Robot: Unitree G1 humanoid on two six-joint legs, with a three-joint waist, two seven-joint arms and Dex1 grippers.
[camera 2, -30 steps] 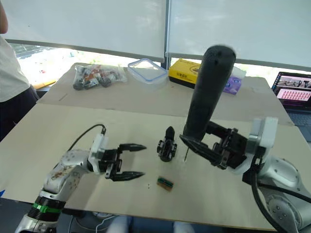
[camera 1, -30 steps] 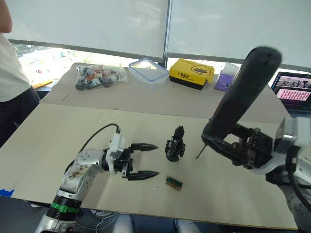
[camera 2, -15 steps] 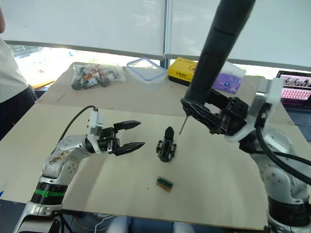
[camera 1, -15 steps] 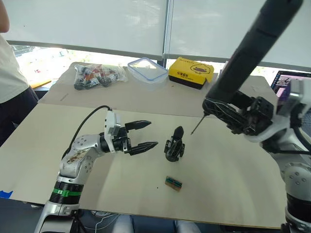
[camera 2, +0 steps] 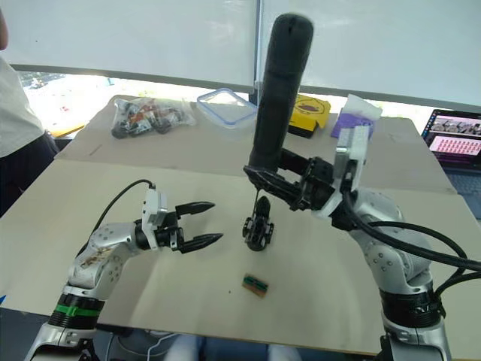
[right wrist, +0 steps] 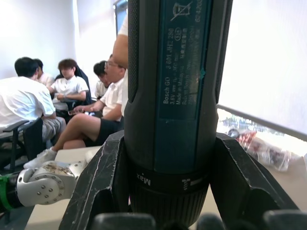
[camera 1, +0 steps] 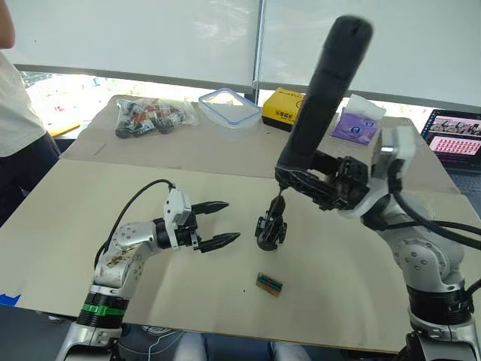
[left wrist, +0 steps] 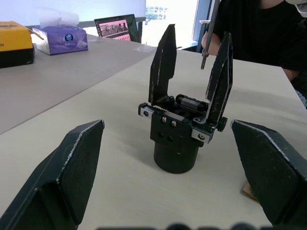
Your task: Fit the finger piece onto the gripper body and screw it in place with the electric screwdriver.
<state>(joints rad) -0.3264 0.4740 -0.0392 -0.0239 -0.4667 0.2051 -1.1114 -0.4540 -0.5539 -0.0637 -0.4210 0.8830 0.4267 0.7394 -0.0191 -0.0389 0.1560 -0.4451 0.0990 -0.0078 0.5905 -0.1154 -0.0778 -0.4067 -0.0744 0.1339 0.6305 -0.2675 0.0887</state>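
**Screwdriver bit poised over the gripper body**

We are seeing the gripper body (camera 1: pixel 270 229) standing upright on the table (camera 1: pixel 361 271) near the middle of the frame, its round base down. In the left wrist view it is showing two pointed black blades rising from the block; one of them is probably the finger piece (left wrist: pixel 218 81), already seated, though we cannot tell which for sure.

The right gripper (camera 1: pixel 316 184) is clamping the screwdriver (camera 1: pixel 321 98) around its lower barrel, holding it tilted, rounded end toward the top of the frame. Its thin bit (camera 1: pixel 276 201) is pointing down just above the top of the gripper body; whether it is touching, we cannot tell.

The left gripper (camera 1: pixel 214 223) is sitting left of centre, fingers spread wide and holding nothing, pointing toward the gripper body but apart from it.

A small green-and-brown block (camera 1: pixel 268 283) is lying below the gripper body, toward the bottom of the frame. Along the upper part of the frame, a bag of parts (camera 1: pixel 146 118), a clear lidded box (camera 1: pixel 228 107), a yellow box (camera 1: pixel 285 111) and a tissue pack (camera 1: pixel 357 122) are resting.
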